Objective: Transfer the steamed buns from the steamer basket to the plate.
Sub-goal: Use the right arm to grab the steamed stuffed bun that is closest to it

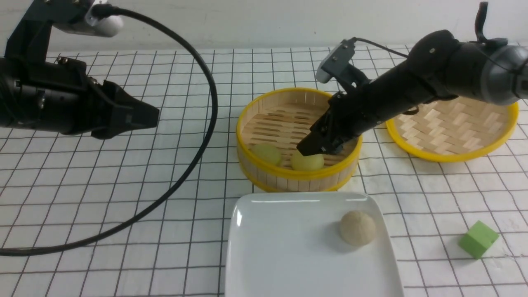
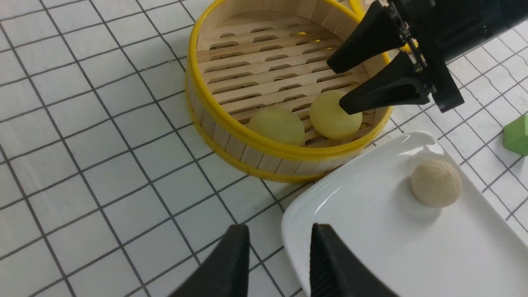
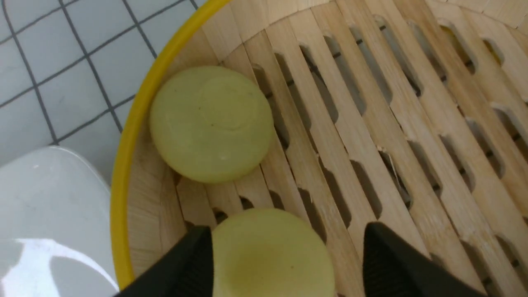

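Straddling the right-hand smooth pale-yellow round bun (image 1: 308, 162) at the near wall of the round bamboo steamer basket (image 1: 264, 173), the right end effector (image 1: 307, 149) stands jaws apart, unclamped, the bun directly beneath; the left end effector (image 1: 152, 116), apart and empty, hangs well left.

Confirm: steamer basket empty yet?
Not empty: left yellow bun and right yellow bun lie inside the steamer basket; only the pleated bun is on the plate.
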You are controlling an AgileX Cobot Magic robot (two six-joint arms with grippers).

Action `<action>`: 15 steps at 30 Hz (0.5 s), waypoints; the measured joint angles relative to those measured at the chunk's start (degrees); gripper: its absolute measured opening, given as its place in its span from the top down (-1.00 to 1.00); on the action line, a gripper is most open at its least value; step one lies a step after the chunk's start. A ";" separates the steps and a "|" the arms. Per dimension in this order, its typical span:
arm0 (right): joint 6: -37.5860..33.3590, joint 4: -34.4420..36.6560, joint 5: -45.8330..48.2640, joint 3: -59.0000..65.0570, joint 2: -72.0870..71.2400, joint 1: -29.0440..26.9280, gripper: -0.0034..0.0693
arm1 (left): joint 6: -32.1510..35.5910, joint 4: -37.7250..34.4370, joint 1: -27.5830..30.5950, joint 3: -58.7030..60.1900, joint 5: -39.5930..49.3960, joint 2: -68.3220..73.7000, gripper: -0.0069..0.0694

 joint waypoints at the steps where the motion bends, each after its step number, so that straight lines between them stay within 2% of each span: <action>1: 0.00 0.06 0.00 0.00 0.19 0.00 -0.40 | 0.00 0.00 0.00 0.00 0.06 0.00 0.18; 5: 0.00 0.14 -0.06 0.00 1.29 0.00 -0.39 | 0.00 0.04 0.00 0.00 0.22 0.00 0.18; 9: 0.00 0.24 -0.01 -0.05 1.29 0.00 -0.21 | 0.00 0.04 0.00 0.00 0.66 0.00 0.18; 10: -0.42 0.24 -0.01 -0.05 1.29 0.00 0.04 | 0.00 0.04 0.00 0.00 0.93 0.00 0.18; 11: -0.49 0.24 -0.01 -0.05 1.29 0.00 0.11 | 0.00 0.04 0.00 0.00 0.94 0.00 0.18; 13: -0.96 0.24 -0.01 -0.05 1.29 0.00 0.43 | 0.00 0.04 0.00 0.00 1.05 0.00 0.18; 14: -1.07 0.24 -0.01 -0.05 1.29 0.00 0.67 | 0.00 0.04 0.00 0.00 1.17 0.00 0.18; 15: -1.07 0.24 -0.01 -0.05 1.29 0.00 0.79 | 0.00 0.04 0.00 0.00 1.30 0.00 0.18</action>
